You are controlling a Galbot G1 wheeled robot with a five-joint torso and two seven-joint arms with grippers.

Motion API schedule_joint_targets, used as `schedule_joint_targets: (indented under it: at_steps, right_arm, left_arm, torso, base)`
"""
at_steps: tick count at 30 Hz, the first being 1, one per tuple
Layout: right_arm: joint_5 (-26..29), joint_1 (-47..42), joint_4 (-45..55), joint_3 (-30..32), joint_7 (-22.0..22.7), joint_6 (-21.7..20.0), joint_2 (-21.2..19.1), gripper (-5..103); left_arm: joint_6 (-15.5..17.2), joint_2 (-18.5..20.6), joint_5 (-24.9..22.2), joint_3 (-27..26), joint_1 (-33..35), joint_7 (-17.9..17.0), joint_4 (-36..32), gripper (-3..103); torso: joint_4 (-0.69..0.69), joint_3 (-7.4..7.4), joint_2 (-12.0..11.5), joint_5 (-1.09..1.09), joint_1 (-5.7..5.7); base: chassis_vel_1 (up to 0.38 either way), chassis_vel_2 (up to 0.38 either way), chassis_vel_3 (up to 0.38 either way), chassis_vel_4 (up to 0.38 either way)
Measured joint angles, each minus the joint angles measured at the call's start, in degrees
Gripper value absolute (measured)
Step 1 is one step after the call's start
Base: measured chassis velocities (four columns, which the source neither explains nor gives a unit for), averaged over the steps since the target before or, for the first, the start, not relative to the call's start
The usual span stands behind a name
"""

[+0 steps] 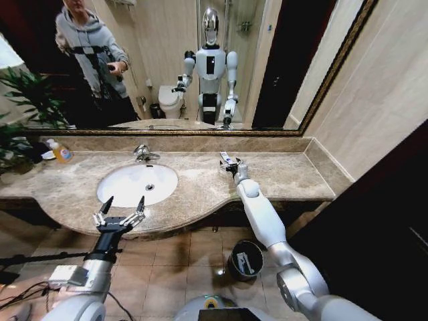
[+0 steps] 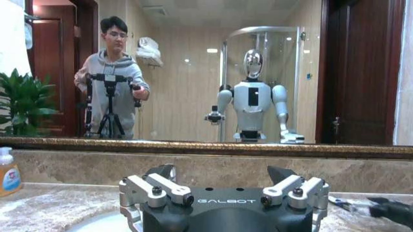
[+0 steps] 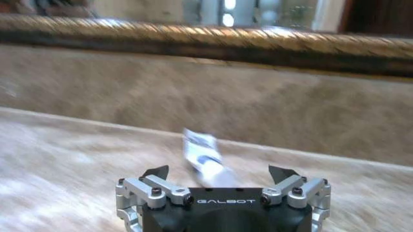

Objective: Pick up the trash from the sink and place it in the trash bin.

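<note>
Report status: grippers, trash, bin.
Left gripper open, at counter's front edge by the sink. Right gripper open around the wrapper on the counter. Bin on floor below; nothing blocking.

Warm indoor light, blurred wrist view

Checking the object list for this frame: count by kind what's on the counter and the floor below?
Soap bottle: 1
Faucet: 1
Sink: 1
Wrapper on the counter, between the right gripper's open fingers: 1
Trash bin on the floor: 1
Total: 5
</note>
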Motion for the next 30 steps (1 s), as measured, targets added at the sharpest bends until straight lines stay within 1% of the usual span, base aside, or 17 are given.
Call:
schedule_joint_targets:
  at_steps: [1,5,17,20,22,23,25,28,29,30]
  right_arm:
    - [-0.6,0.0,-0.8,0.9,0.4,0.5,-0.4,100]
    - [-0.5,-0.1,-1.7,1.2,0.6,0.6,-1.2,100]
    - [0.9,2.1,-4.6,0.1,-1.6,0.6,0.2,101]
    - [1.0,2.9,-5.8,0.1,-1.9,0.9,0.5,89]
    - [1.1,3.0,-5.9,0.1,-1.9,0.9,0.6,89]
    - [1.3,3.2,-6.0,0.2,-2.0,1.0,0.6,78]
    - [1.4,3.2,-6.0,0.2,-2.0,1.0,0.6,78]
    - [1.7,3.1,-5.6,0.2,-2.0,1.0,0.4,61]
    - [1.7,3.1,-5.6,0.2,-2.0,1.0,0.4,61]
    - [1.7,2.9,-5.2,0.1,-2.0,1.0,0.3,56]
  left_arm:
    - [0.0,0.0,0.0,0.0,0.0,0.0,0.0,100]
    - [0.0,0.0,0.0,0.0,0.0,0.0,0.0,100]
    - [0.0,0.0,0.0,0.0,0.0,0.0,0.0,100]
    - [0.0,0.0,0.0,0.0,0.0,0.0,0.0,100]
    - [0.0,0.0,0.0,0.0,0.0,0.0,0.0,100]
    - [0.0,0.0,0.0,0.0,0.0,0.0,0.0,100]
    - [0.0,0.0,0.0,0.0,0.0,0.0,0.0,100]
    - [0.0,0.0,0.0,0.0,0.0,0.0,0.0,100]
    - [0.0,0.0,0.0,0.0,0.0,0.0,0.0,100]
    - [0.0,0.0,0.0,0.0,0.0,0.0,0.0,100]
  torso:
    - [-0.01,0.0,0.0,0.0,0.0]
    - [-0.02,0.0,0.0,0.0,0.0]
    - [0.0,0.0,0.0,-0.01,0.0]
    - [0.0,0.0,0.0,-0.01,0.0]
    - [0.0,0.0,0.0,-0.01,0.0]
    - [0.0,0.0,0.0,-0.01,0.0]
    - [0.0,0.0,0.0,-0.01,0.0]
    - [0.0,0.0,0.0,-0.01,0.0]
    - [0.0,0.0,0.0,-0.01,0.0]
    - [0.0,0.0,0.0,-0.01,0.0]
  base:
    - [0.0,0.0,0.0,0.0]
    - [0.0,0.0,0.0,0.0]
    - [0.0,0.0,0.0,0.0]
    - [0.0,0.0,0.0,0.0]
    - [0.0,0.0,0.0,0.0]
    - [0.0,0.0,0.0,0.0]
    - [0.0,0.0,0.0,0.0]
    - [0.0,0.0,0.0,0.0]
    - [0.0,0.0,0.0,0.0]
    - [0.0,0.0,0.0,0.0]
